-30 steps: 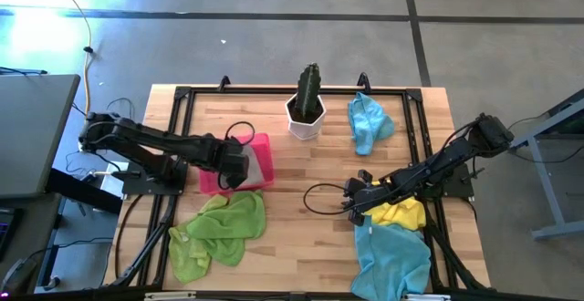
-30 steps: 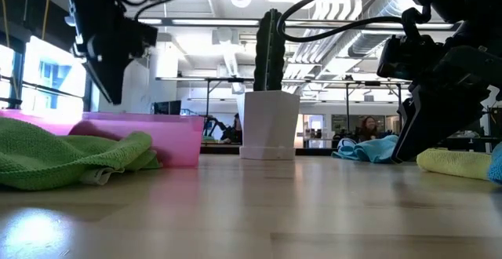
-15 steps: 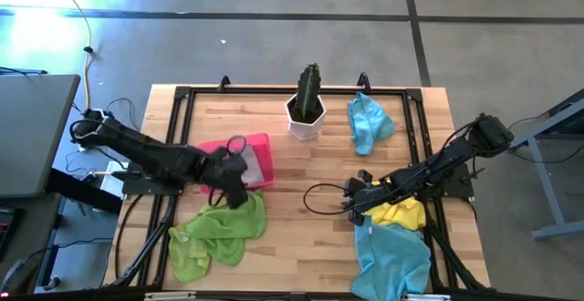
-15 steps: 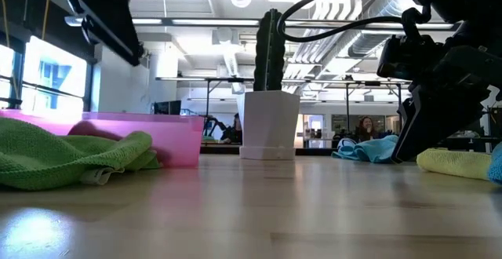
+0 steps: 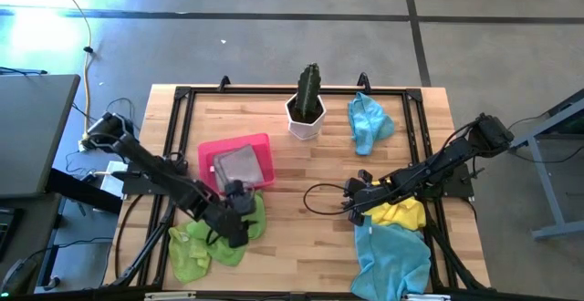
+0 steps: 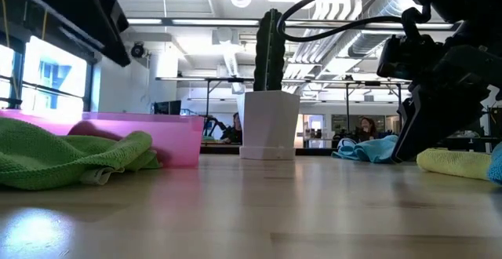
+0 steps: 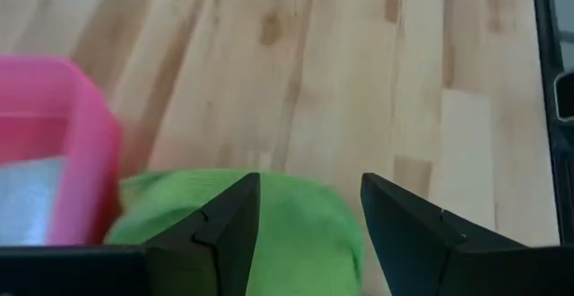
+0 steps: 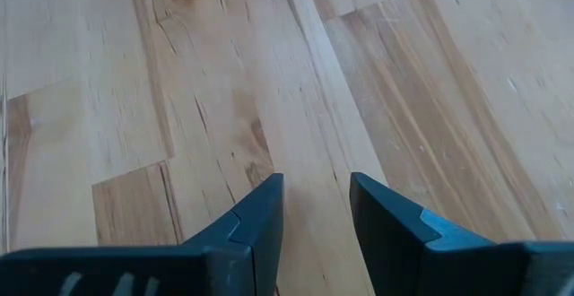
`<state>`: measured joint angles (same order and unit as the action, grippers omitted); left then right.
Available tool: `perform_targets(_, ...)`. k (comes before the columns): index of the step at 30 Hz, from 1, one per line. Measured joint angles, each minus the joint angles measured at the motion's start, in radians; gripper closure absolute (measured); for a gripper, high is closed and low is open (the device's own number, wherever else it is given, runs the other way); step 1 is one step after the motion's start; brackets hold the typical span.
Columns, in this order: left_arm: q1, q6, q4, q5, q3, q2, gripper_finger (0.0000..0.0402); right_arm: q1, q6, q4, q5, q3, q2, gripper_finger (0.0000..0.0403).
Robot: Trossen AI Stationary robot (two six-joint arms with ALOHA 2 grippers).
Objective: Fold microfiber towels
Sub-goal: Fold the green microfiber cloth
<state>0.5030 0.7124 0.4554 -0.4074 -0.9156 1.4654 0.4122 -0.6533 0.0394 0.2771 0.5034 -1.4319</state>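
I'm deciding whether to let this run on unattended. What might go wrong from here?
1. The left claw hangs open over the green towel pile, where cloths overlap; it may pinch two layers at once.
2. That pile lies against the pink tray, so a pull might drag the tray.
3. The right claw, open over bare wood, is beside the yellow towel and blue towel; a sweep could bunch them.
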Motion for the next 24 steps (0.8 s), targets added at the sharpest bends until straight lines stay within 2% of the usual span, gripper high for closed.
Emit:
perform_targets(9,0.052,-0.040,-0.033,0.036,0.000,0.160,0.0218,0.000,-0.009,-0.028,0.000,0.000,0.000,0.0279)
perform_targets(15,0.055,-0.043,-0.148,0.100,0.000,0.250,0.0218,0.007,-0.192,-0.080,-0.010,0.000,0.000,0.0279)
perform_targets(18,0.054,-0.043,-0.199,0.101,0.000,0.283,0.0218,0.007,-0.239,-0.107,0.001,0.000,0.000,0.0279)
perform_targets(24,0.044,-0.043,-0.211,0.083,0.000,0.333,0.0218,0.007,-0.220,-0.173,0.003,0.000,0.000,0.0279)
